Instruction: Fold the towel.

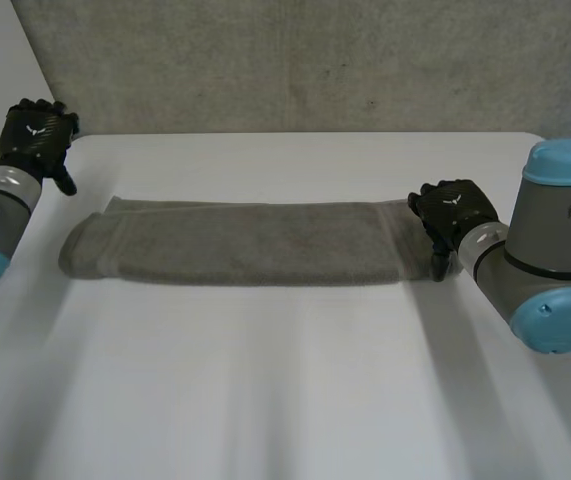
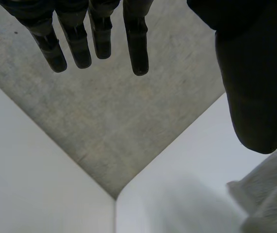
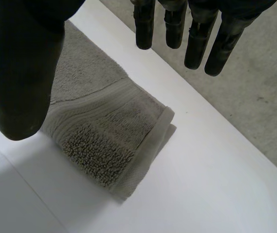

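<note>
Seeing folded grey-green terry towel (image 1: 235,243) lying as 1 long strip across white table (image 1: 285,400). Hovering black left hand (image 1: 35,140) nr table's far-left corner, fingers (image 2: 138,43) straight, gripping nothing. Holding black right hand (image 1: 452,215) at towel's right end, fingers (image 3: 196,43) straight, apart from thumb, clamping nothing.

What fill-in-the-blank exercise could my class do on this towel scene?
1. The towel lies folded in a long strip on a ____ table.
2. The right hand is at the towel's ____ end.
3. The left hand, near the table's far corner, holds ____.
4. Neither hand is shut; both are ____.

Missing words: white; right; nothing; open.
</note>
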### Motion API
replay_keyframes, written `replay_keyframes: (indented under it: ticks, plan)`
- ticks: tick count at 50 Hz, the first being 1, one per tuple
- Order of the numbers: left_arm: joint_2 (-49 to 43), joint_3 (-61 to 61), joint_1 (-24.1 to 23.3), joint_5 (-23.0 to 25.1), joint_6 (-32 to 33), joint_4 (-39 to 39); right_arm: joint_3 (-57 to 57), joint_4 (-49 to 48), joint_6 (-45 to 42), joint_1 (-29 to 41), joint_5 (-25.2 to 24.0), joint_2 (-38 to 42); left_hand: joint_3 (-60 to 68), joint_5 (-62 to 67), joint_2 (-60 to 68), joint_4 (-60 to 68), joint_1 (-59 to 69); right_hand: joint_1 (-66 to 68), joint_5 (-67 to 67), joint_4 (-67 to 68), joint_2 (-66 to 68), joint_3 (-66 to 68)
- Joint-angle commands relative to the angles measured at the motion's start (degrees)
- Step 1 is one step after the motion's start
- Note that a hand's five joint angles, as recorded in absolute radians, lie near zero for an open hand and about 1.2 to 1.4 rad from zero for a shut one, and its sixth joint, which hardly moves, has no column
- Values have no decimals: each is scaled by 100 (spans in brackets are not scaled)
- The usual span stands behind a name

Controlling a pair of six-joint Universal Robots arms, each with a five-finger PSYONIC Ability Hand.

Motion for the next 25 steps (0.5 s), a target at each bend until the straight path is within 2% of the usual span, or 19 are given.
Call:
replay_keyframes:
  ticks: [1,8,11,16,18,19,21,25]
  plan:
    - [1000,-1475,159,567,-119,0,-12,-13,5,-172,-362,287,-301,-161,-266,-305,-358,596,674,556,603,602]
    - [1512,-2392,159,656,-128,0,-161,-426,-48,-269,-415,709,-301,-161,-266,-305,-358,983,1062,944,991,989]
    - [1688,-2726,133,656,-128,0,-327,-802,-188,-269,-424,998,-318,-178,-283,-322,-375,1587,1665,1548,1595,1593]
    - [1951,-3042,54,647,-171,0,-548,-865,-488,-269,-406,1272,-352,-211,-316,-356,-409,2161,2239,2121,2169,2167]
    - [2126,-3182,-8,647,-171,9,-635,-857,-532,-269,-406,1368,-368,-228,-333,-372,-425,4201,4279,4162,4209,4207]
    - [2127,-3183,-8,647,-171,9,-636,-856,-532,-269,-406,1368,-368,-228,-333,-372,-426,4213,4291,4173,4221,4219]
    - [2267,-3261,-104,647,-180,26,-644,-856,-532,-278,-415,1368,-385,-245,-350,-389,-442,6022,6100,5982,6030,6028]
    - [2320,-3279,-175,647,-224,35,-636,-822,-558,-357,-397,1368,-385,-245,-350,-389,-442,6495,6573,6455,6503,6501]
